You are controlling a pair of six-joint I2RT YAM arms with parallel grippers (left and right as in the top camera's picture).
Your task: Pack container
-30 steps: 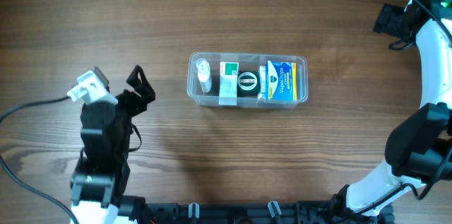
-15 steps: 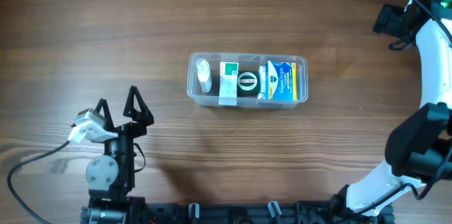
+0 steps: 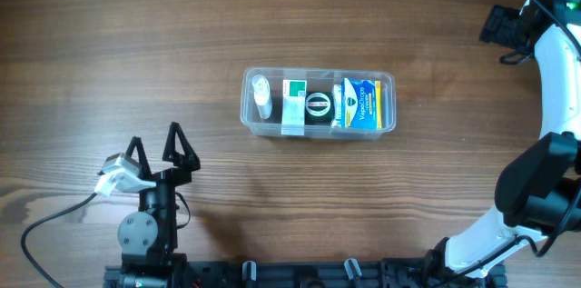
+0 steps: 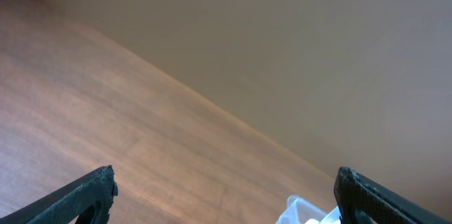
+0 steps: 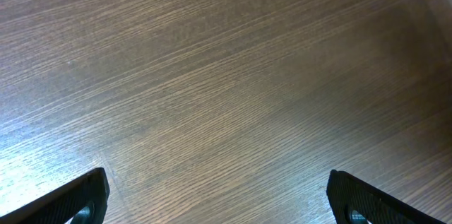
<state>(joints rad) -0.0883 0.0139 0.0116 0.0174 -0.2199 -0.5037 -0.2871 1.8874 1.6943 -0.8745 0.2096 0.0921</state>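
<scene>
The container (image 3: 318, 73) sat at the middle of the table (image 3: 136, 34), a touch nearer the far edge, upright and well apart from both arms. Inside, in a row from its left end:
- a small white bottle (image 3: 260, 95)
- a green-and-white box (image 3: 293, 104)
- a black round item (image 3: 319, 104) that I could not identify
- a blue-and-yellow box (image 3: 359, 104) at the right end

Nothing lay loose on the wood around it.

What changed was my left arm. A second ago it reached out over the left side of the table with its gripper near the container's level. Now it had folded back to the near edge toward the near-left corner. My left gripper (image 3: 154, 141) had its jaws spread wide and carried nothing. The left wrist view showed the left gripper (image 4: 224, 181) the same way: both dark fingertips far apart, with bare wood, a wall and a corner of the container behind them.

The container and its contents had not shifted across that second. My right gripper (image 3: 505, 26) had stayed parked by the far-right corner. In the right wrist view the right gripper (image 5: 217, 185) was also spread wide over bare wood, gripping nothing.

My read is that packing looked finished. All the items were in the tub, both hands were free, and the left arm was retreating to rest. I saw no lid.
</scene>
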